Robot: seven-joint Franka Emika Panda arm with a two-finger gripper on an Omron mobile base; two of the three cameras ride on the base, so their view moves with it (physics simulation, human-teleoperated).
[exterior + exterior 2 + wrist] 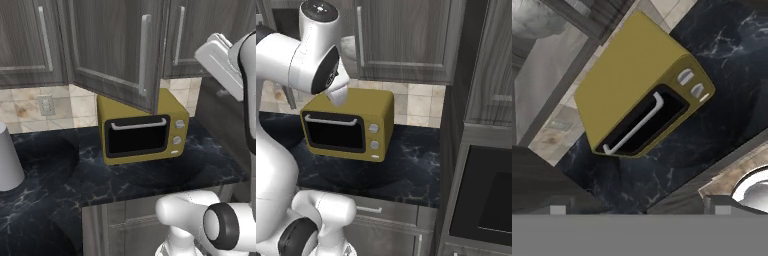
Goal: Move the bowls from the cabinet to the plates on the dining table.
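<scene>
Cabinet door ajar, arm raised beside it

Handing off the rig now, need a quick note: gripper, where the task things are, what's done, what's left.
Gripper: open, holding nothing; its fingers sit at the bottom of the hand view, raised over the yellow toaster oven.
Cabinet: one door stands swung open above the toaster oven on the black marble counter. In the hand view a grey-white rounded shape shows in the top left, possibly a bowl; I cannot confirm it.
Plates and dining table: I cannot place them from here.
Done: cabinet door open.
Left: grasp each bowl, carry it to a plate on the dining table.
</scene>
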